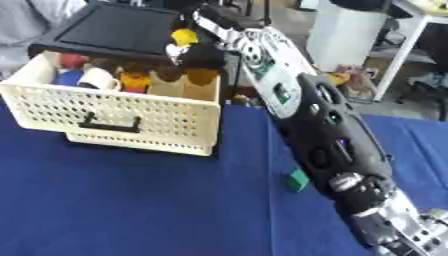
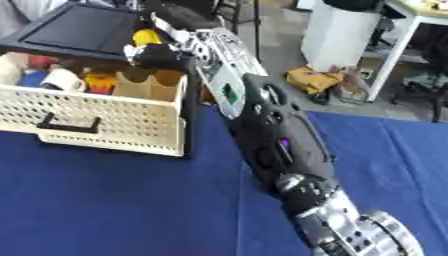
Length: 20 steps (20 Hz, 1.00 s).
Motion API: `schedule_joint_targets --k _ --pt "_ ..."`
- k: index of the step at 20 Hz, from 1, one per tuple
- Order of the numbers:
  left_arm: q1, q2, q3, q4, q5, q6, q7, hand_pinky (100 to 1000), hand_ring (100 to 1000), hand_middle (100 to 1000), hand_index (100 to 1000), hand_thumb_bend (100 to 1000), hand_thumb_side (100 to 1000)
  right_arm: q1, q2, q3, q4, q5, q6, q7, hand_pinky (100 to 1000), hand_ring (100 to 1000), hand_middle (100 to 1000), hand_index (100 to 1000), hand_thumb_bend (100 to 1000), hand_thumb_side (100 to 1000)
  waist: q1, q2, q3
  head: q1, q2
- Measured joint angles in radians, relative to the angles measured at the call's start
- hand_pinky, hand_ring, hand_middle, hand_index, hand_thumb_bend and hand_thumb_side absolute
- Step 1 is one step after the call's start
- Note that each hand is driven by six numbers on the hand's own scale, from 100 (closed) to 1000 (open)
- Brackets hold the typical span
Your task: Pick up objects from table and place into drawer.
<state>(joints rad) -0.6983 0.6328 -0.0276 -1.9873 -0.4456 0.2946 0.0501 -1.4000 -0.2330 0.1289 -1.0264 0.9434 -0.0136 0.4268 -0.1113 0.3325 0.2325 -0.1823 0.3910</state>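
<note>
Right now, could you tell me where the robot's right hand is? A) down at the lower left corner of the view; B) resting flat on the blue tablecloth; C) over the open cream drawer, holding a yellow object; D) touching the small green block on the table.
C: the right hand is over the cream drawer with its fingers round a yellow object, far from the green block.

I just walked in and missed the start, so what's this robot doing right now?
The robot's right arm is stretched out over the cream drawer, which stands pulled open on the blue table. Its right hand is above the drawer's back corner, curled round a yellow object. The drawer already holds several things, among them a white mug and an orange item. A small green block lies on the table beside the arm. The left hand is out of view.
</note>
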Motion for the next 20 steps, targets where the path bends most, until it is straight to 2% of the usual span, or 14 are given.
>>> schedule_joint_targets --k 4,11,20 --pt "0.005 0.0 0.001 0.0 0.0 0.001 0.001 587 638 694 872 453 877 0.002 0.0 0.004 0.0 -0.013 -0.007 0.019 632 770 743 819 102 695 0.0 -0.008 -0.01 0.008 0.004" --pt "0.011 0.0 0.002 0.0 0.0 0.003 0.003 587 639 694 871 452 877 0.014 -0.002 0.007 -0.003 -0.072 0.012 0.054 625 765 740 812 100 682 -0.001 -0.026 -0.02 0.015 0.028" --pt "0.011 0.0 0.003 0.0 0.0 0.004 0.003 587 639 693 870 451 877 0.028 -0.002 0.015 -0.005 -0.112 0.027 0.066 612 754 737 806 100 677 -0.003 -0.043 -0.029 0.022 0.038"
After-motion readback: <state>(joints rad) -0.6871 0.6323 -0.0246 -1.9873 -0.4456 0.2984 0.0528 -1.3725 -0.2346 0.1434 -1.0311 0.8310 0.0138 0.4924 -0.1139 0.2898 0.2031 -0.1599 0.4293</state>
